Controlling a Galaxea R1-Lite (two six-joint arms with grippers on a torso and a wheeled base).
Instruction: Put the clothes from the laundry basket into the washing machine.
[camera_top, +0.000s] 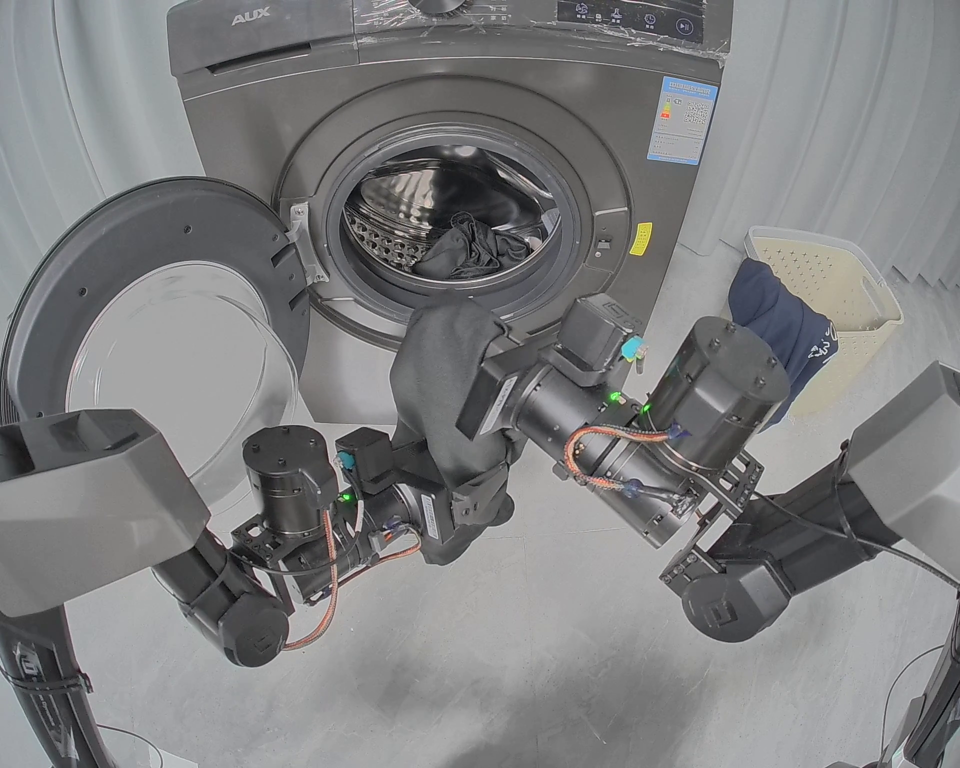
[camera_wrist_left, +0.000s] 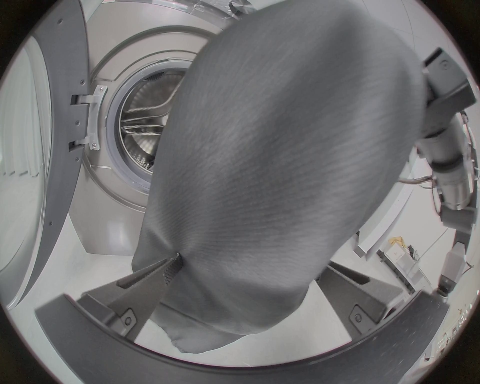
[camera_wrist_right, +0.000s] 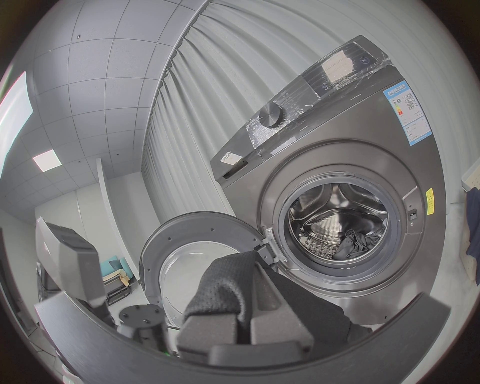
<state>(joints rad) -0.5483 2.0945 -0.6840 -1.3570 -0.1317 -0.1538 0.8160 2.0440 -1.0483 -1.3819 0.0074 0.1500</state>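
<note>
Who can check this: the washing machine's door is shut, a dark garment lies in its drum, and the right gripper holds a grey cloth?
The door is not shut: the head view shows it swung open to the robot's left. The dark garment does lie in the drum, and the right gripper does hold the grey cloth.

I see the cloth (camera_wrist_left: 280, 165) hanging between my left gripper's (camera_wrist_left: 250, 265) spread fingers (camera_wrist_left: 145, 285), touching one of them. Behind it the washer (camera_wrist_left: 115, 220) stands with its door (camera_wrist_left: 60, 125) open.
</note>
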